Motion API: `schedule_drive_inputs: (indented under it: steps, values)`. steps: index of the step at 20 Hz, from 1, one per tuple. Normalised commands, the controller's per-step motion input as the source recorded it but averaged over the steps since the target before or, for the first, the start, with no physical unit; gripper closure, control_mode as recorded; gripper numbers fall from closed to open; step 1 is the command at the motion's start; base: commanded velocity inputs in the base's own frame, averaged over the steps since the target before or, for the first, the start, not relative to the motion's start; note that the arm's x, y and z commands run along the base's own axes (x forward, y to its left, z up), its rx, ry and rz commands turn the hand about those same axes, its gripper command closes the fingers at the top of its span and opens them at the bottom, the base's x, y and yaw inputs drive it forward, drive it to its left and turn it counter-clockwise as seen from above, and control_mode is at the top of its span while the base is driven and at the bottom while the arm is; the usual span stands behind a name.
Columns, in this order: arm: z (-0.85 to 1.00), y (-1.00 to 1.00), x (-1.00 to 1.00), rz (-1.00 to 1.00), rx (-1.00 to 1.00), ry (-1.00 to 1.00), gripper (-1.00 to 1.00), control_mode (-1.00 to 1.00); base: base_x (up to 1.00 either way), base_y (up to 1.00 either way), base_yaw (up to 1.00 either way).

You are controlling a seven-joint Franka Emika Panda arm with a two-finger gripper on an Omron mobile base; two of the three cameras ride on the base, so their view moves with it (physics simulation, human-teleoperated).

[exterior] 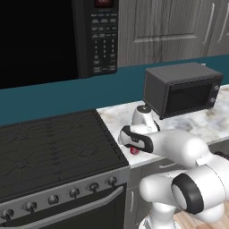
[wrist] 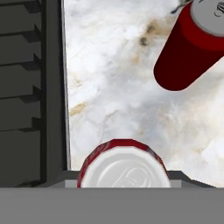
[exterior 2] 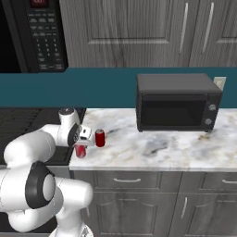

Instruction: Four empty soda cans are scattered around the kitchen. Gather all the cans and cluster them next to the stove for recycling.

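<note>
Soda can, red with a silvery top, upright and clenched between the fingers at the desk's near left corner, just beside the stove; a second red can stands upright on the marble close by, apart from the held one. Step in hand, by judgement: placing the carried can beside its fellow next to the stove; the next move calls for setting it down upright, loosening the fingers and lifting clear without toppling either can. Stove: black, dark grates, round knobs, silver oven handle.
</note>
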Motion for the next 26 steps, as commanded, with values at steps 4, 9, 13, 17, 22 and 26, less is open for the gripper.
schedule_drive_inputs:
  steps: [4, 9, 13, 17, 22, 26]
  values:
    - [-0.09, 0.01, 0.04, 0.00, 0.00, 0.00, 1.00, -1.00, 0.00, 0.00, 0.00]
    - [-0.09, 0.01, 0.04, 0.00, 0.00, 0.00, 1.00, -1.00, 0.00, 0.00, 0.00]
    - [-0.09, 0.00, 0.03, 0.00, 0.00, 0.00, 1.00, -1.00, 0.00, 0.00, 0.00]
    - [-0.08, 0.00, 0.03, 0.00, 0.00, 0.00, 1.00, -1.00, 0.00, 0.00, 0.00]
    - [-0.08, 0.00, 0.03, 0.00, 0.00, 0.00, 1.00, -1.00, 0.00, 0.00, 0.00]
    - [-0.09, 0.00, 0.03, 0.00, 0.00, 0.00, 1.00, -1.00, 0.00, 0.00, 0.00]
